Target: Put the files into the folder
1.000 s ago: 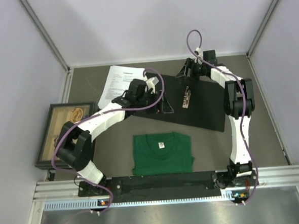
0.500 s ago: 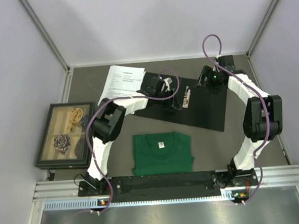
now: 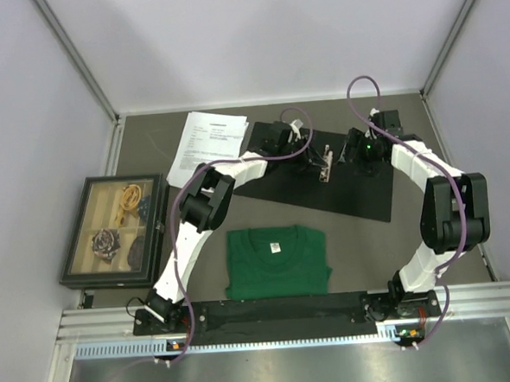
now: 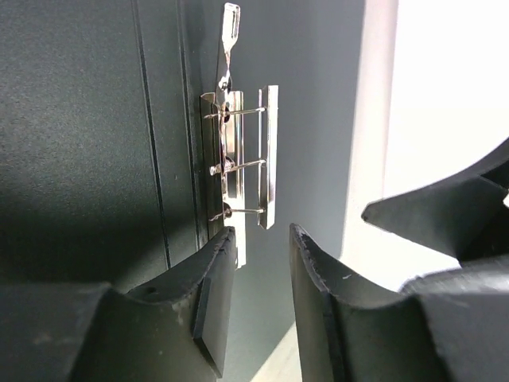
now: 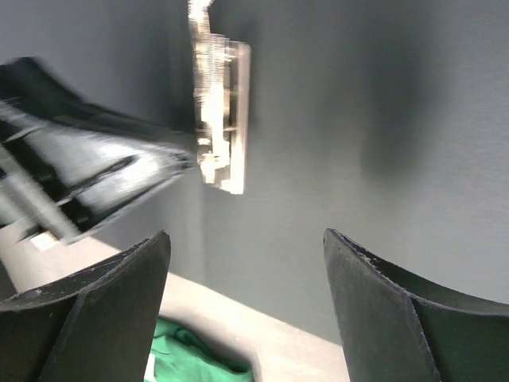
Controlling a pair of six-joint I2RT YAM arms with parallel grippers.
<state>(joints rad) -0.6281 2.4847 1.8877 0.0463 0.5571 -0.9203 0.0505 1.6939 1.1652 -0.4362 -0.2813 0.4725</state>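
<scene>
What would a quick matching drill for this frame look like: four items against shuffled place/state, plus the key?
Items:
1. files
2. folder
3. green T-shirt
4. framed picture box

Place or state:
A. lying open, black inner faces up
B. at the back, just left of the folder
C. front centre
D. far left side

Pairs: 1-B, 2-A, 3-C, 4-D

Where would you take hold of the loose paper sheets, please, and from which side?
Probably the long left edge of the sheets, coming from the left wall side. They lie flat on the table, so only an edge can be pinched, and that edge has bare table beside it.
</scene>
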